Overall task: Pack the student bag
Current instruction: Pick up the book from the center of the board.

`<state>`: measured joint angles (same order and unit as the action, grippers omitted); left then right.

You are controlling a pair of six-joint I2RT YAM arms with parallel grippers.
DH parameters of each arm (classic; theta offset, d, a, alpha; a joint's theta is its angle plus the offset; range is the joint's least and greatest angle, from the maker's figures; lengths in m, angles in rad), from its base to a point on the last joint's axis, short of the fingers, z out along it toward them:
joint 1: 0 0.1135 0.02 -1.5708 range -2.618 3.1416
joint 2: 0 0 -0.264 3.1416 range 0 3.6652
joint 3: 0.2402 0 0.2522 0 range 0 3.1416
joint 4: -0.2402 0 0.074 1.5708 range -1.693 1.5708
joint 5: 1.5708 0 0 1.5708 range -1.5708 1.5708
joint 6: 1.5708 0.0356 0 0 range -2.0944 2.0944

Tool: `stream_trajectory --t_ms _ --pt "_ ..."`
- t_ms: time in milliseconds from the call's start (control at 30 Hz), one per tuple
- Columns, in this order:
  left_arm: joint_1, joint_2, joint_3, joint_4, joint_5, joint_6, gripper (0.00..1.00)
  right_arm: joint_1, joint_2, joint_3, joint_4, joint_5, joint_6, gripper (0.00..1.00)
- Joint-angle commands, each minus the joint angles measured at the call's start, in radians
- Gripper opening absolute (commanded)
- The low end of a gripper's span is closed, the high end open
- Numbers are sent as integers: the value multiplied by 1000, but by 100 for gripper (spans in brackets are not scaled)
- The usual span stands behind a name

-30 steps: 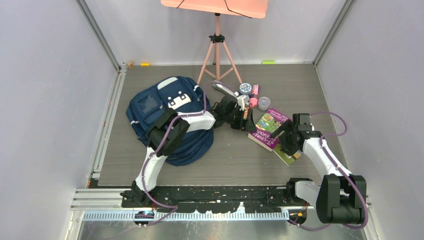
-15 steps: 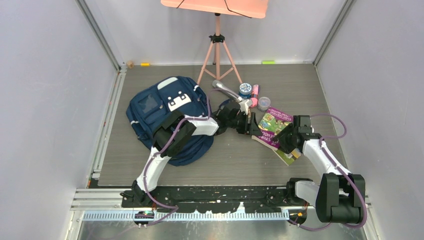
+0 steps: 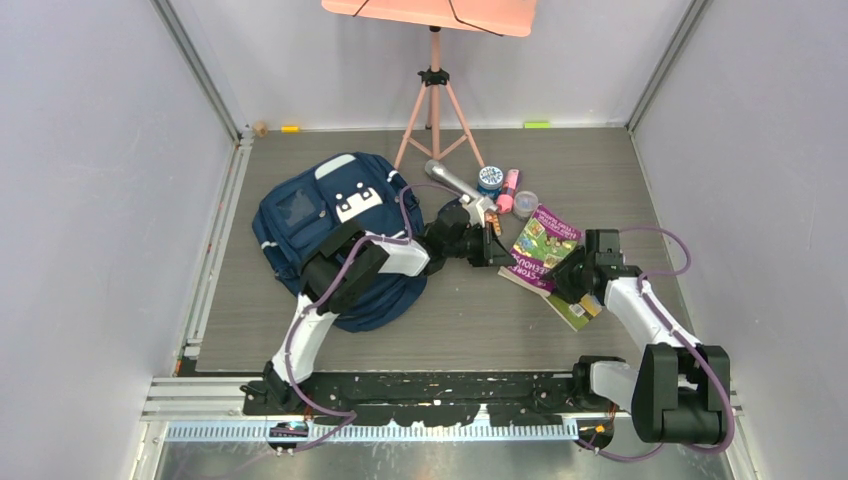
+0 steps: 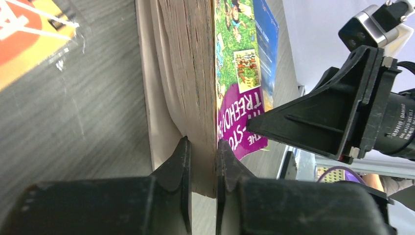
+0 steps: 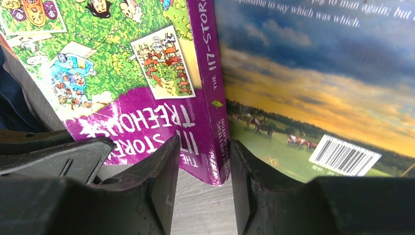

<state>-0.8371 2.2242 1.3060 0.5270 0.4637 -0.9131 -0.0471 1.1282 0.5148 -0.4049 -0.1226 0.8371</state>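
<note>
Left claw [image 4: 201, 147] is clamped on the page edge of the purple book [image 4: 235, 58]. The right claw [image 5: 200, 156] straddles its spine at the opposite corner, can't tell if it's actually squeezing. A second book [image 5: 303, 122] lies right beside the right claw, a silver tube [image 3: 450, 180] and pink marker [image 3: 508, 190] sit just beyond the left one, and the backpack [image 3: 330, 215] lies well off to the left claw's left, half covered by that arm, so no idea what's in it.
</note>
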Motion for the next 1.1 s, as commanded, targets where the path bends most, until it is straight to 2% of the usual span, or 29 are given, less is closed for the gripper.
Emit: stream_trajectory --t_ms 0,100,167,333,500,567,667,800,1067 --pt "-46 -157 -71 72 99 -14 0 10 -48 53 -65 66 -26 47" --pt "-22 -241 -153 116 77 -28 0 10 -121 74 -89 79 -50 68" --pt "-3 -304 -210 161 58 -55 0 9 -164 89 -100 70 -67 75" --pt "20 -463 -291 177 25 -67 0 9 -273 135 -112 32 -98 86" --pt "52 -602 -351 158 -37 -73 0 9 -365 195 -102 -67 -82 87" --pt "70 -661 -363 130 -55 -62 0 9 -430 187 -50 -107 -57 89" --pt "82 -741 -364 88 -66 -39 0 9 -485 172 25 -162 -12 97" --pt "85 -846 -371 52 -90 -22 0 9 -459 169 145 -306 38 98" --pt "87 -972 -375 19 -90 -11 0 10 -422 150 452 -450 178 98"
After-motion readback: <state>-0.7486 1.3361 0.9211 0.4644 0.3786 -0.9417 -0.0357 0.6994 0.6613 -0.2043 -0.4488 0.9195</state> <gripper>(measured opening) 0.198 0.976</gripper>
